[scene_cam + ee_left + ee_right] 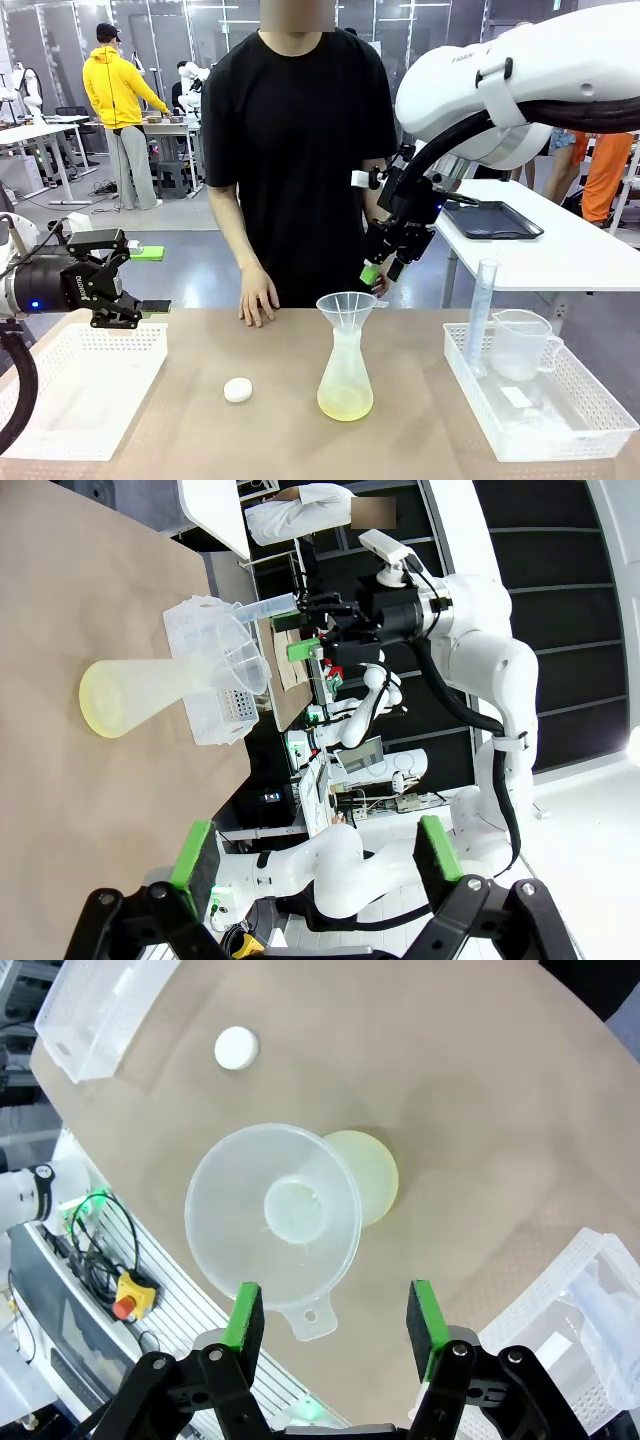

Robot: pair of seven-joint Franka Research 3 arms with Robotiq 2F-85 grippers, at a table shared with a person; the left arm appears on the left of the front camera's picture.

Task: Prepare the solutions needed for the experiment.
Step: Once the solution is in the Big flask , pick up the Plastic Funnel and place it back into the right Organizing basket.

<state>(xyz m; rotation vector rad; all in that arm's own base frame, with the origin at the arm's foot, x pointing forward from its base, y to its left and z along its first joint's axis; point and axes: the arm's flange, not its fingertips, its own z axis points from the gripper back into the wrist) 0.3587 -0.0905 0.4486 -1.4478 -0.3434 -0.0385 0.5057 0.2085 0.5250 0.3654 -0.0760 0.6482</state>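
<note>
A translucent conical flask (pixel 345 365) stands mid-table with a white funnel (pixel 347 303) in its neck. The solutions (pixel 345 404) are a shallow pale yellow-green layer in its bottom, also seen from above as the solutions (pixel 378 1178) beside the funnel (pixel 274 1210). My right gripper (pixel 383 270) hangs just above and behind the funnel, open, nothing between its fingers (pixel 243 1316). My left gripper (pixel 150 280) hovers open and empty over the left basket, facing the flask (pixel 130 690).
A small white round cap (pixel 237 390) lies left of the flask. A white basket (pixel 85 385) sits at the left. The right basket (pixel 560 440) holds a measuring cylinder (pixel 480 310) and a jug (pixel 520 345). The person's hand (pixel 258 298) rests on the far edge.
</note>
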